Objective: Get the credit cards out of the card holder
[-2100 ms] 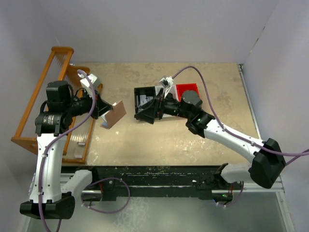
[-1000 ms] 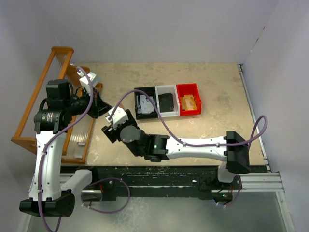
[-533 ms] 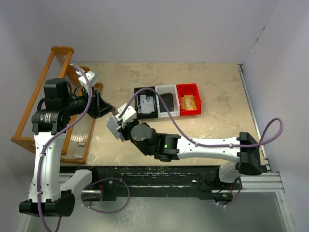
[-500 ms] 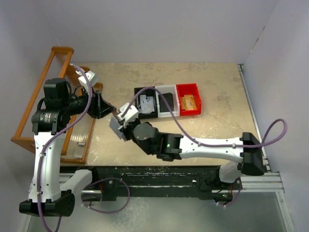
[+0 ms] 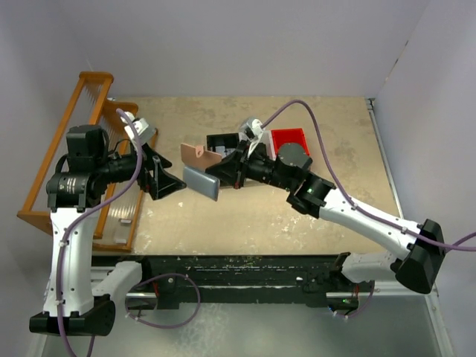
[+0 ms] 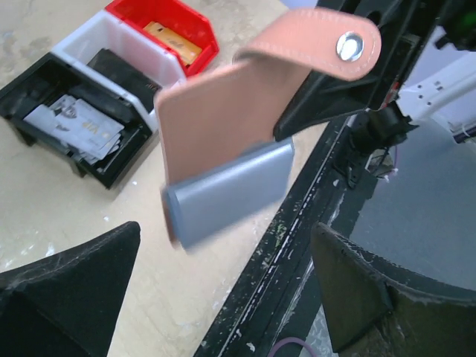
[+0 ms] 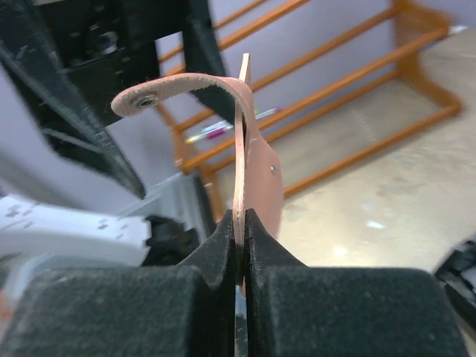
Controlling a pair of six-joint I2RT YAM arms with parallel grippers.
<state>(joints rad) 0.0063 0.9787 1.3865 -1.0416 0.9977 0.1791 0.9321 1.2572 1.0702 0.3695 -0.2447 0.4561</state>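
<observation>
Matt salmon leather-like card holder [image 6: 223, 119], shiny metal snap [image 6: 348, 46]

two arms on this rig, so two grippers: the left gripper [image 5: 175, 175] and the right gripper [image 7: 239, 223]. one card holder [image 6: 223, 119]. three bins in a row: one black bin [image 6: 89, 165], one white bin [image 6: 82, 33], one red bin [image 5: 294, 134]. one orange card [image 6: 172, 41] shows in the red one. the pale cards [image 6: 74, 126] in the black one overlap, so no solid count there. one wooden rack [image 5: 95, 77].
</observation>
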